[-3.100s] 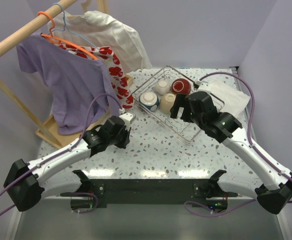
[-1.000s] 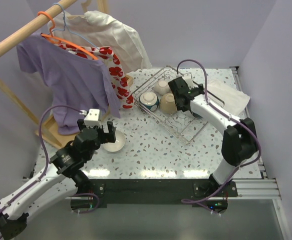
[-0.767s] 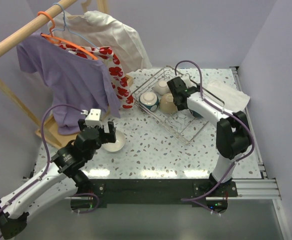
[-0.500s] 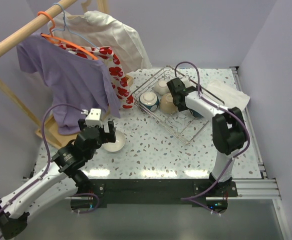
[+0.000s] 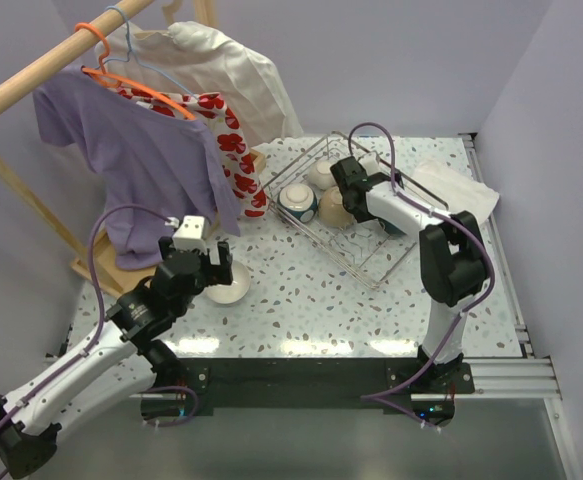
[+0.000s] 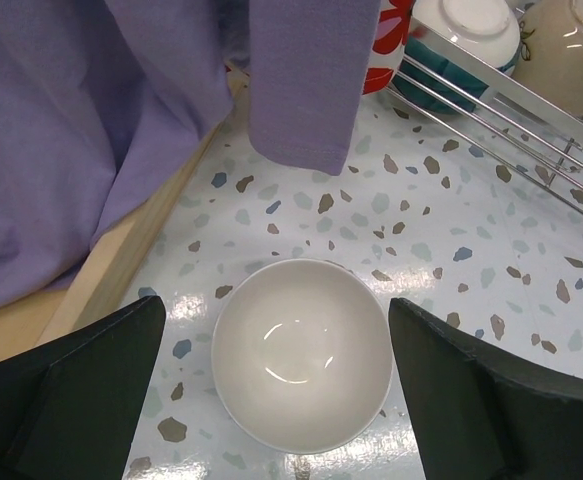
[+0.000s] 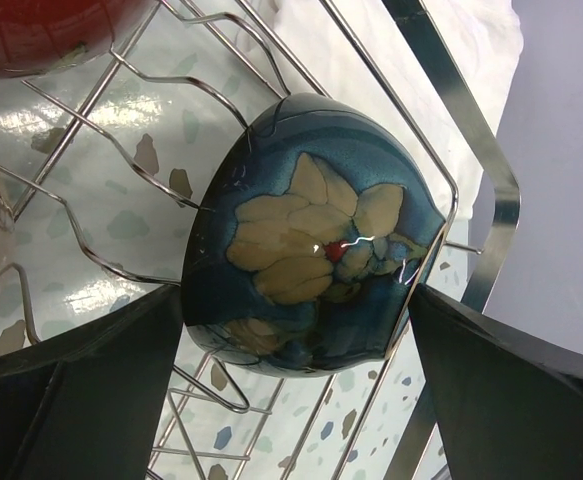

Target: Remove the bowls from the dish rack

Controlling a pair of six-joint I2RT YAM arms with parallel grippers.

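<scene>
Table (image 6: 451, 260): one bowl (image 6: 301, 352); dish rack (image 7: 506, 190): five.

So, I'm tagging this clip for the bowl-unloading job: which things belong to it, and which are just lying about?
Job: dish rack; white bowl, already out; dark blue patterned bowl; teal-banded bowl; beige bowl; cream bowl; dark red bowl.

Lying about: wooden clothes rail; purple shirt; red-flowered cloth; orange hanger; cream garment; white cloth by the rack.

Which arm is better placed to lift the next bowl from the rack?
Right: the right gripper, open, straddles the dark blue patterned bowl in the dish rack. The left gripper hangs open over a white bowl on the table.
</scene>
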